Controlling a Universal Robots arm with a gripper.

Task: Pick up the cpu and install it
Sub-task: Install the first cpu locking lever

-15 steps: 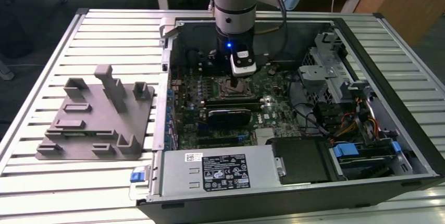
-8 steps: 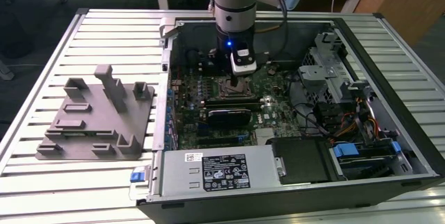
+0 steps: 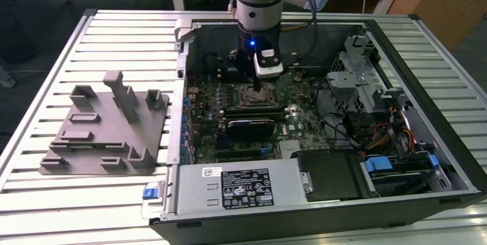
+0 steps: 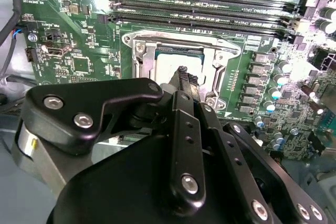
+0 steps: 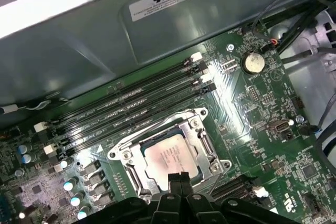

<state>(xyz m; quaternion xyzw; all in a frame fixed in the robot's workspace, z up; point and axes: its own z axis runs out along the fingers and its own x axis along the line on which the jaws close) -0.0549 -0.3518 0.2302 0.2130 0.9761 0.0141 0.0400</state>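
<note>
Gripper (image 3: 259, 88) low inside open case (image 3: 426, 45), straight over socket (image 3: 245, 99) near middle of motherboard (image 3: 300, 119). Fingertips pressed together, seen as one narrow black pair in both wrist views, nothing clamped between them (image 5: 178, 178) (image 4: 182, 72).

Cpu (image 5: 165, 156) flat within metal frame (image 5: 202, 140) of socket, silver top up, square with frame. Not lifted, not tilted. Tips just above its near edge in first wrist view; touching or only hovering, cannot tell. In second wrist view, pale top of cpu (image 4: 168, 64) partly hidden behind tips and black linkage, frame (image 4: 142, 51) around it.

Four long black memory slots (image 5: 131, 98) in parallel rows just beside socket, between it and case wall; same rows (image 4: 199, 3) beyond socket in second wrist view. Coin cell (image 5: 253, 62) well apart from socket, past slot ends.

Grey fixture block (image 3: 106, 131) outside case on slatted table (image 3: 45, 57), toward exterior view's left, well apart from arm. Power supply (image 3: 236, 188) with labels along near edge of case, bundle of cables (image 3: 380, 137) toward exterior view's right.
</note>
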